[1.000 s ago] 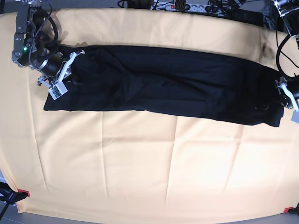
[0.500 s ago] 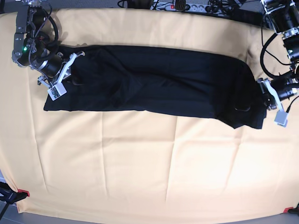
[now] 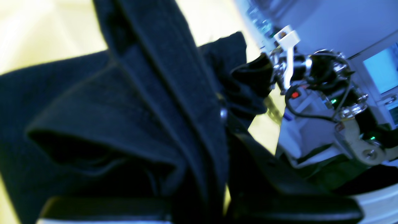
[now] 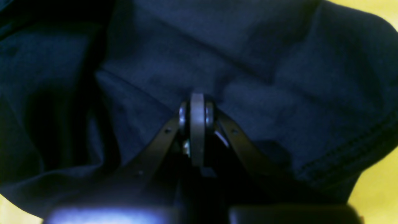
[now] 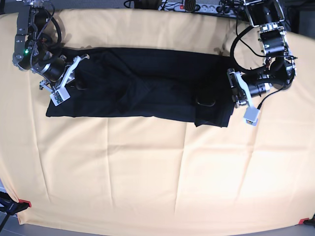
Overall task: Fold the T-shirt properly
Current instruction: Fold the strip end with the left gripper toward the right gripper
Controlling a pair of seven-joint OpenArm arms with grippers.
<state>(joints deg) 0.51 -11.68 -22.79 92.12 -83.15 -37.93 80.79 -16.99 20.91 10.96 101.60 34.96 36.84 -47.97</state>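
Observation:
The black T-shirt (image 5: 142, 88) lies as a long band across the back of the table. Its right end is raised and doubled over toward the left. My left gripper (image 5: 232, 96) is shut on that raised end; in the left wrist view the fabric (image 3: 124, 109) hangs bunched from the left gripper (image 3: 222, 113). My right gripper (image 5: 78, 83) sits at the shirt's left end. In the right wrist view the right gripper (image 4: 197, 102) is shut, with the T-shirt (image 4: 248, 62) puckered around its tips.
A pale yellow-orange cloth (image 5: 147, 172) covers the whole table. Cables and a power strip (image 5: 192, 6) run along the back edge. Red clamps (image 5: 24, 203) hold the front corners. The right arm (image 3: 320, 93) shows far off in the left wrist view.
My left gripper has carried the shirt's right end well to the left, so the band is shorter and doubled over there. The right arm has stayed where it was.

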